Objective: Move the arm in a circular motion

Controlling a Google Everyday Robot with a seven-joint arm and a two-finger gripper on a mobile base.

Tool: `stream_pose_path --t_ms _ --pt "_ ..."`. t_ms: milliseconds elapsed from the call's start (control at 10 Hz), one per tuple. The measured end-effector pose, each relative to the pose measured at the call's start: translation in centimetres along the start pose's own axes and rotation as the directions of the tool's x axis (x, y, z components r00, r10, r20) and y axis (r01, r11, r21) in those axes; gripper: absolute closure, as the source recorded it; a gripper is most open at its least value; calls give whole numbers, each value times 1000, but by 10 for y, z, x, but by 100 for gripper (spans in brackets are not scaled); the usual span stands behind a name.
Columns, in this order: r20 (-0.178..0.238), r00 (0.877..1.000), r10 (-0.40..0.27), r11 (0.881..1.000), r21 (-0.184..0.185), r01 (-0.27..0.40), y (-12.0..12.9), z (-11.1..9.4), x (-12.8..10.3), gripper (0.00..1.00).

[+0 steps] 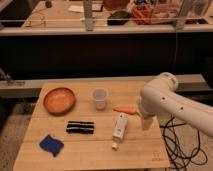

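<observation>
over the right side of the wooden table (95, 156): the arm (165, 95), cream-white, thick tubular segs. rounded elbow sits up by the table's back-right corner, and the long seg runs off toward the lower right of view. gripper (146, 121) hangs from the elbow end pointing down, above the table, just right of the small orange piece (125, 109) and near the white tube (119, 127). looks apart from both, but can't confirm clearance. gripper state: can't tell, its end blends w/ the arm casing. nothing visibly held.

other stuff on the table: orange bowl (59, 100) back-left, clear cup (99, 98) mid-back, black strip (80, 127) mid, blue cloth (51, 145) front-left. cables (182, 145) on the floor right of the table.

handling, imo: the arm is the thing being moved, so no grasp pt; motion comes from its own joints. it's rigid and heavy w/ lots of inertia vs the table items. it won't flex, so whatever it clips gets shoved. cup and tube look light, prob tip or slide easily.

task = circular sweep. can't say from one pose how far round the loop it is. risks: low gripper height passing the orange piece/tube, plus cables near the base. recommend running the circle above item height.
</observation>
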Motion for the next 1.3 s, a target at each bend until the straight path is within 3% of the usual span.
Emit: stream_pose_path --t_ms 200,400,600,800,900,1000,1200,1300 --pt "26 999 -46 999 -25 47 17 -4 -34 20" --pt "63 989 -135 989 -59 139 28 -6 -80 20" --pt "106 970 -220 969 -91 229 34 -8 -129 20" --pt "153 941 -301 942 -108 318 32 -8 -181 20" --pt "162 928 -336 929 -106 355 27 -10 -200 20" --pt "171 906 -387 911 -83 405 13 -12 -225 20" --pt "163 887 -431 893 -60 445 -15 -8 -242 20" --pt "156 884 -442 891 -42 453 -34 -5 -245 20"
